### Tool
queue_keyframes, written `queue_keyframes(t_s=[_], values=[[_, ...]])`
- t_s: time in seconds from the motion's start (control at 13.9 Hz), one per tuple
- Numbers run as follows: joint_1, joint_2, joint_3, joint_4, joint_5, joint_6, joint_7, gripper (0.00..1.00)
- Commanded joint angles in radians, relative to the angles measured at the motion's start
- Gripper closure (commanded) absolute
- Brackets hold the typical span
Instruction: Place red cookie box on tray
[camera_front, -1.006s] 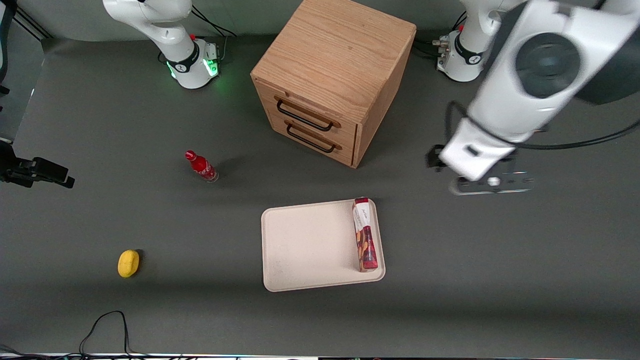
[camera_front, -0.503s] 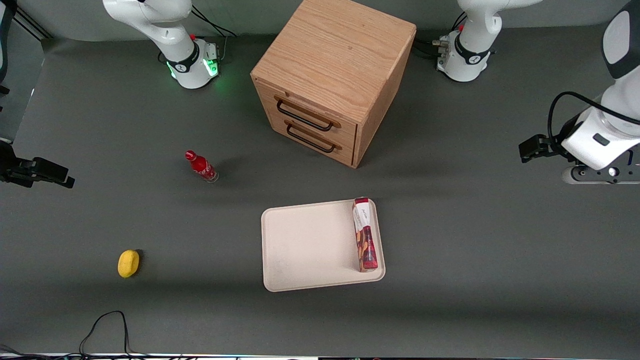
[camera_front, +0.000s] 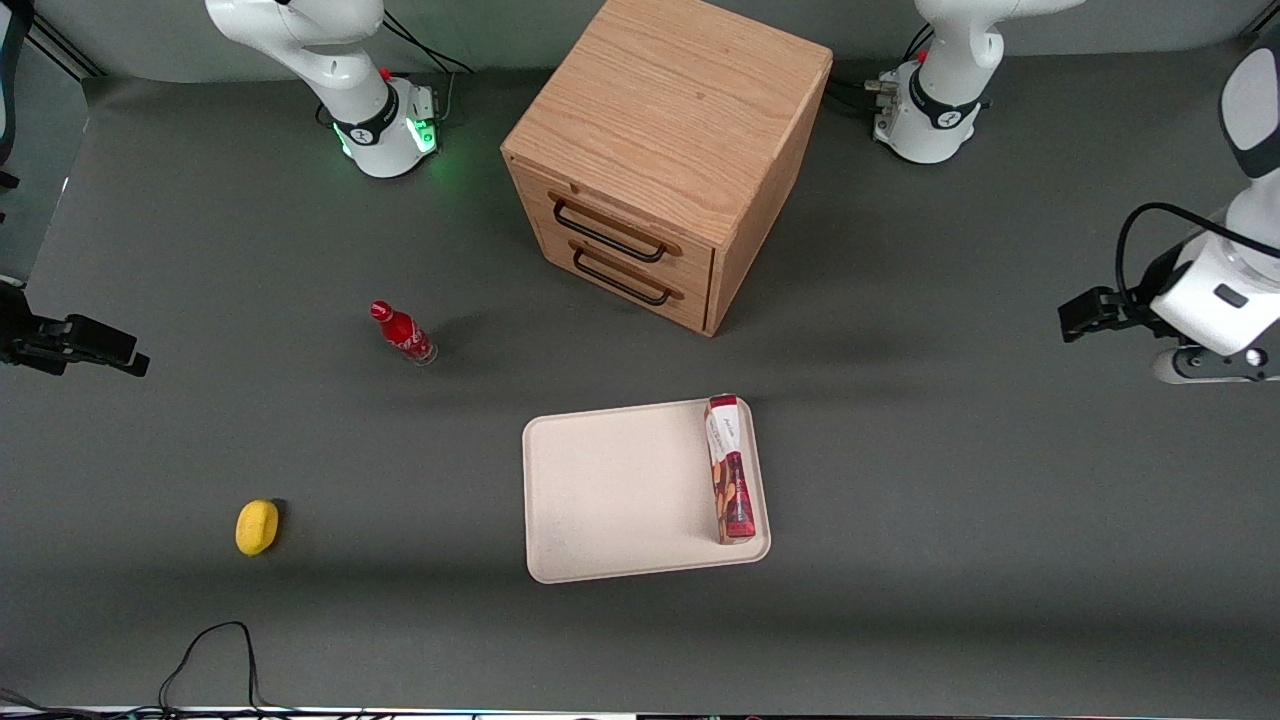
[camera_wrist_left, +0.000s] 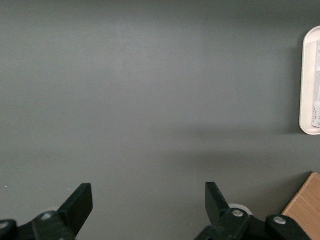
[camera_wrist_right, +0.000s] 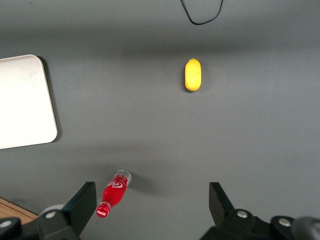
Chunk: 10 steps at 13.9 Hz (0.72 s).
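Gripper (camera_wrist_left: 149, 207) withdrawn; cabinet (camera_front: 660, 160) nearby

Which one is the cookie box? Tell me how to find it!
Find the big wooden cabinet, then the flat cream tray nearer the front camera. The red cookie box lies on the tray along the rim toward the working arm's end, where the end effector hangs open over bare table. Unlike the small red bottle, it is a long flat carton picturing cookies.

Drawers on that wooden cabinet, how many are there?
2, stacked on the wooden cabinet front: upper drawer, lower drawer. The gripper hangs open at the working arm's end.
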Motion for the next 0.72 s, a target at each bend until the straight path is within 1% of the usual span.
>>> queue_keyframes(t_s=[0.0, 0.14, 0.29, 0.36, 0.5, 0.65], values=[[-0.096, -0.029, 0.099, -0.023, -0.026, 0.022, 0.034, 0.00], [-0.113, -0.029, 0.127, -0.017, -0.026, 0.018, 0.035, 0.00], [-0.124, -0.026, 0.135, -0.001, -0.026, 0.007, 0.023, 0.00], [-0.116, -0.024, 0.136, 0.006, -0.033, 0.007, 0.028, 0.00], [-0.107, -0.024, 0.136, 0.023, -0.075, -0.015, 0.021, 0.00], [-0.109, -0.022, 0.135, 0.026, -0.076, -0.061, 0.028, 0.00]])
